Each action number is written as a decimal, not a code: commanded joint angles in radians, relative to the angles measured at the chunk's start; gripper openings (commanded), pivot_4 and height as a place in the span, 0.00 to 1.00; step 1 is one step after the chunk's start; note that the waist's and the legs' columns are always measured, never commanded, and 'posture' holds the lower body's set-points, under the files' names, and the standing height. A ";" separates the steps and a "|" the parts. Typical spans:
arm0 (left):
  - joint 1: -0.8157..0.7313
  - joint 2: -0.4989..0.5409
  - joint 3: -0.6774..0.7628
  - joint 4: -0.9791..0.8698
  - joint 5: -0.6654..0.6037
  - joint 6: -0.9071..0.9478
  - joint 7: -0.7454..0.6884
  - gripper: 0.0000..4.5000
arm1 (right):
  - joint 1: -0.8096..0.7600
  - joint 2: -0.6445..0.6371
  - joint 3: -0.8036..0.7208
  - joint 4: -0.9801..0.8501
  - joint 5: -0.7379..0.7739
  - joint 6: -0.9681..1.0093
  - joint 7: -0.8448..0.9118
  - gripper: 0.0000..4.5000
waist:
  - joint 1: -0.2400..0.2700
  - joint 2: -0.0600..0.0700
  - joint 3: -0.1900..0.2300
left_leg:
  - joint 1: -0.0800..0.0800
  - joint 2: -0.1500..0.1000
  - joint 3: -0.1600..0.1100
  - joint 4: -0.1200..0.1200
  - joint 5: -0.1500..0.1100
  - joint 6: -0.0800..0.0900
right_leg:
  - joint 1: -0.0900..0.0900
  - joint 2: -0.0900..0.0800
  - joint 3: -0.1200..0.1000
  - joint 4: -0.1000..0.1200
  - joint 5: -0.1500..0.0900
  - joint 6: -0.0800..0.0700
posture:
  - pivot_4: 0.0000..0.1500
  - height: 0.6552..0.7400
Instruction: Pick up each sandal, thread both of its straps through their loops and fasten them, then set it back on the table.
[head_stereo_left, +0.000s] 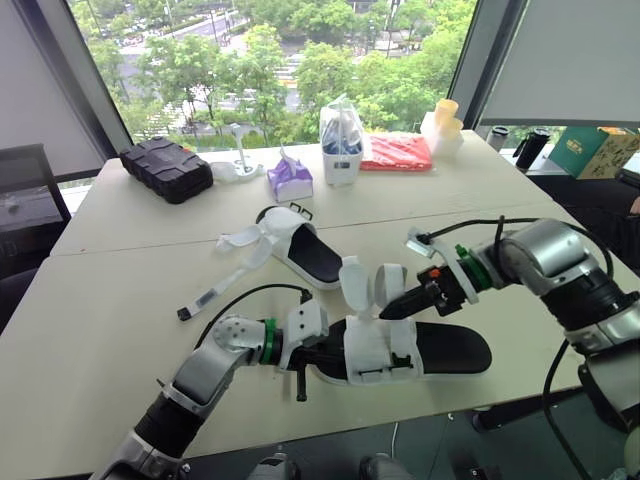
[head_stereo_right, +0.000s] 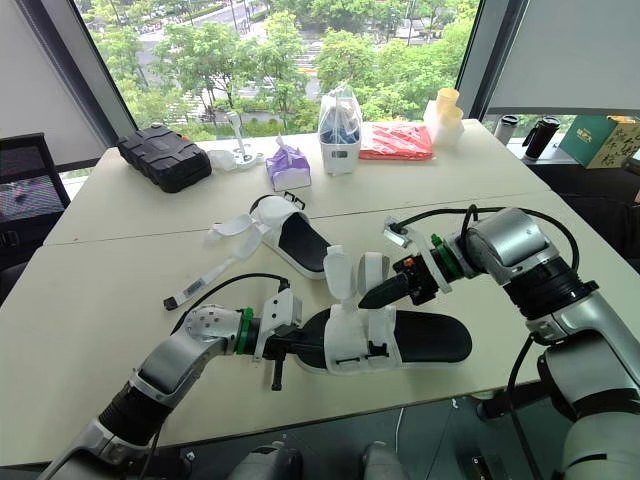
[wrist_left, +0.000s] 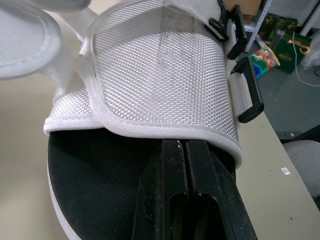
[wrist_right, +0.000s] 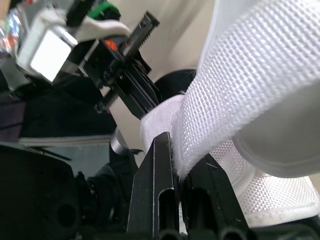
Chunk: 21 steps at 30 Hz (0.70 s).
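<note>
Left eye view: the near sandal lay on the worktop close to its front edge, long axis running across me, left to right. My left jaws were closed together with nothing seen between them. They lay on the black footbed, tips under the mesh upper, at the sandal's left end. My right jaws were pinched on the strap nearer that arm, which stood upright from the upper's far side. The black loop sat on the side facing me. Judgement: the strap must cross the upper toward me, right arm leading. The second sandal lay farther back, unfastened.
</note>
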 joint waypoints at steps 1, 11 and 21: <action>0.008 0.001 0.000 -0.018 -0.002 -0.005 0.006 0.00 | 0.017 0.006 0.016 -0.045 -0.035 -0.031 0.014 0.01 | 0.000 0.000 0.000 | 0.000 0.000 0.000 0.000 0.000 0.000 | 0.000 0.000 0.000 0.000 0.000 0.000 | 1.00 1.00; 0.004 0.002 -0.002 -0.015 -0.002 -0.007 0.008 0.00 | 0.066 0.034 0.006 -0.095 -0.109 -0.103 -0.006 0.01 | 0.000 0.000 0.000 | 0.000 0.000 0.000 0.000 0.000 0.000 | 0.000 0.000 0.000 0.000 0.000 0.000 | 1.00 1.00; 0.001 0.001 -0.001 -0.009 0.000 -0.008 0.010 0.00 | 0.131 -0.012 -0.041 -0.258 -0.071 -0.065 -0.004 0.01 | 0.001 0.000 0.000 | 0.000 0.000 0.000 0.000 0.000 0.000 | 0.000 0.000 0.000 0.000 0.000 0.000 | 1.00 1.00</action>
